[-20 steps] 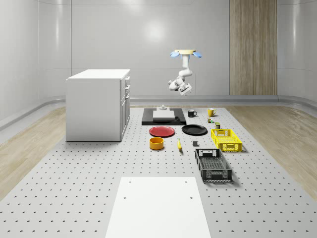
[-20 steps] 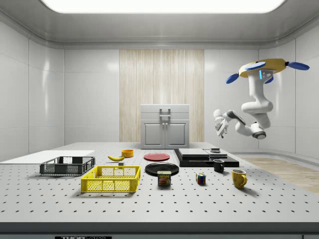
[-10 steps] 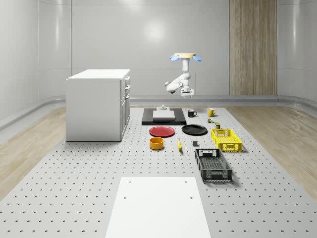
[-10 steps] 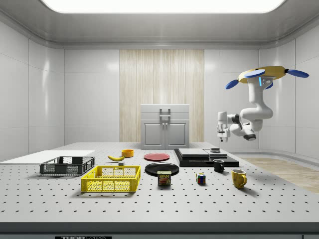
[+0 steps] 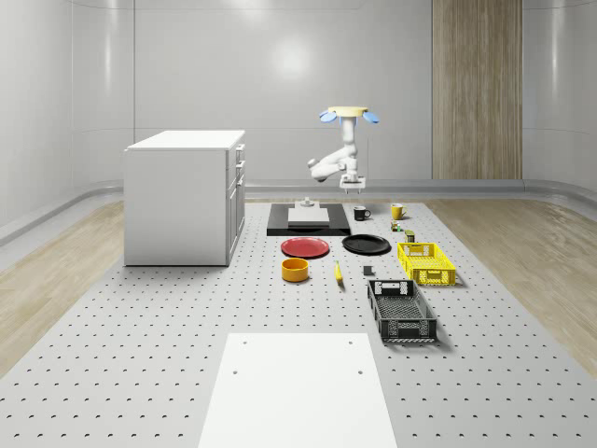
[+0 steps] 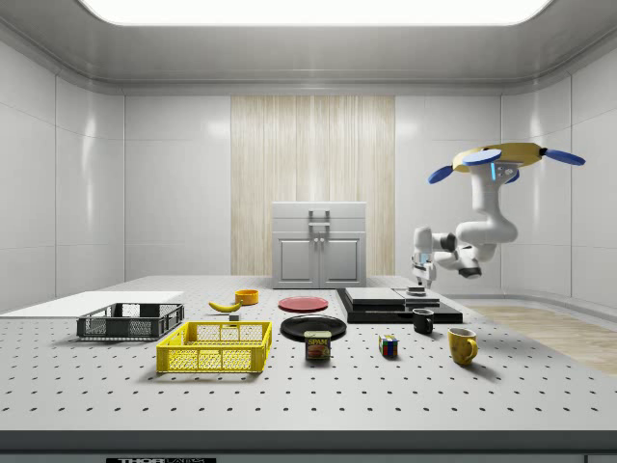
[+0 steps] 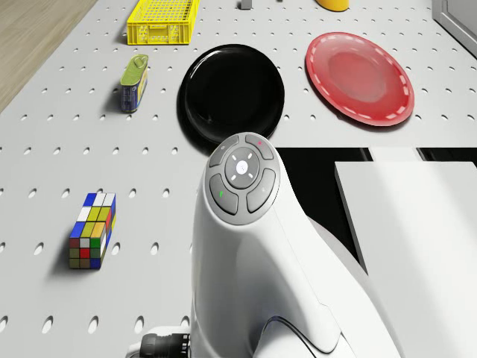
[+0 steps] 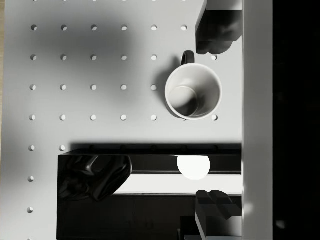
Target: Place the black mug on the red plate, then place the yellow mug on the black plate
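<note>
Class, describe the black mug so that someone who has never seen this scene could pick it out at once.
Start at the white cabinet and go across to the flat black slab lying on the perforated table. The black mug stands on the table just beside the slab's edge, below the hovering drone's hand. Its neighbour, the yellow mug, differs in colour, and the black mug is white inside.

The drone (image 6: 505,158) hovers high at the side view's right, rotors spread. Its arm (image 6: 479,224) hangs down from the body, bends at the elbow and reaches toward that view's left, ending in a wrist turned straight down. The gripper (image 6: 418,285) points downward in the air, its fingers (image 8: 215,22) spread apart with nothing between them.
</note>
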You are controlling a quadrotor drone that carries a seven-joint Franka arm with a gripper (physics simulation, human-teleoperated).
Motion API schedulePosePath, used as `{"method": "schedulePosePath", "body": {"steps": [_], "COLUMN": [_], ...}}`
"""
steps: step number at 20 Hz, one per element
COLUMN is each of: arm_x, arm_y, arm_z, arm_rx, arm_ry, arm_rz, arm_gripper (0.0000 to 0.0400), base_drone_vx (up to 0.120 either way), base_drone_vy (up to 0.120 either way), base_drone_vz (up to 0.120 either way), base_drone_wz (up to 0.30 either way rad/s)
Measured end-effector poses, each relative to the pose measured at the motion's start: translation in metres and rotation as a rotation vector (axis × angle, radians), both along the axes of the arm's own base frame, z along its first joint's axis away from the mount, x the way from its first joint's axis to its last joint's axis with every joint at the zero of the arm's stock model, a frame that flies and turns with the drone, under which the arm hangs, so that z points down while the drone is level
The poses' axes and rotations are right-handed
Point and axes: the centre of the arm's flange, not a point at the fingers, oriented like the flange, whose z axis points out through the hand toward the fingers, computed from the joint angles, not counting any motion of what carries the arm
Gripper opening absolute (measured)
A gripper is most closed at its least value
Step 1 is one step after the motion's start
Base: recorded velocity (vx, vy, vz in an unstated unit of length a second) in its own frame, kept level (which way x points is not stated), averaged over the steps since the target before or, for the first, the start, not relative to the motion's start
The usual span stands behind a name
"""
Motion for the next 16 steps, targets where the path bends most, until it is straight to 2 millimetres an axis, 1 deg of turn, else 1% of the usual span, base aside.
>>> {"method": "schedulePosePath", "body": {"steps": [1,6,8,9,12,16], "arm_x": [0.000,0.000,0.000,0.000,0.000,0.000], "arm_y": [0.000,-0.001,-0.001,-0.001,-0.001,-0.001], "arm_z": [0.000,0.000,0.000,0.000,0.001,0.012], "arm_rx": [-0.002,-0.009,-0.010,-0.010,-0.011,-0.012], "arm_ry": [0.000,0.000,0.000,0.000,0.001,0.001], "arm_rz": [0.000,0.000,0.000,0.000,0.000,0.000], "arm_gripper": [0.0400,0.0400,0.0400,0.0400,0.0400,0.0400], "base_drone_vx": [0.120,0.000,0.000,0.000,0.000,0.000], "base_drone_vy": [0.000,0.000,0.120,0.000,0.000,0.000], "base_drone_vz": [-0.120,-0.120,-0.120,-0.120,-0.013,0.000], "base_drone_wz": [0.000,0.000,0.000,0.000,0.000,0.000]}}
